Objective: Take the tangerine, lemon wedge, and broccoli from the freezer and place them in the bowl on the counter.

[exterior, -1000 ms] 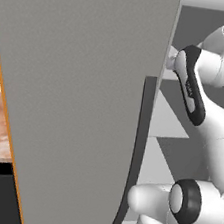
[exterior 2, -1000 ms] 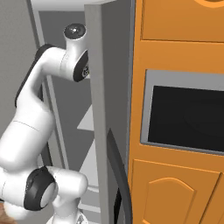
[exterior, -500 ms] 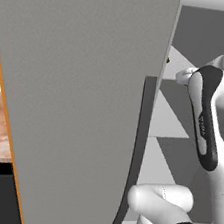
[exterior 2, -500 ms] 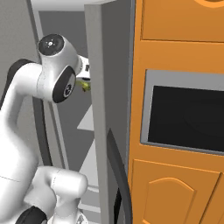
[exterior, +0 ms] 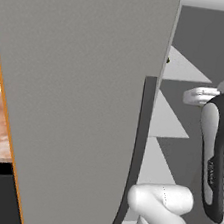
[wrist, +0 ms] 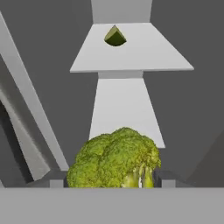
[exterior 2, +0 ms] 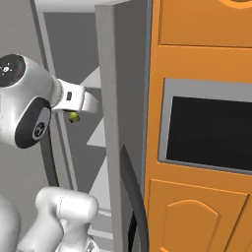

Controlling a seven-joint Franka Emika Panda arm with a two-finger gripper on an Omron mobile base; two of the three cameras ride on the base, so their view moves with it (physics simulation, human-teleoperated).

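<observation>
Broccoli (wrist: pixel 116 157) sits low-center in the hand view, gripper (wrist: pixel 109 180) fingers clamped on either side, so it's grabbed. Lemon wedge (wrist: pixel 115 36) waits on an upper-center freezer shelf (wrist: pixel 131 52). Bowl drop-offs look undone.

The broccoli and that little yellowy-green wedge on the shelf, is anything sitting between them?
Nothing. In the hand view, the broccoli sits between the gripper fingertips, and only bare pale grey freezer shelf stretches on to the lemon wedge.

Arm (exterior 2: pixel 29 113) swung lower and back from the freezer (exterior: pixel 86 95) shelves; broccoli (wrist: pixel 116 159) between its jaws
</observation>
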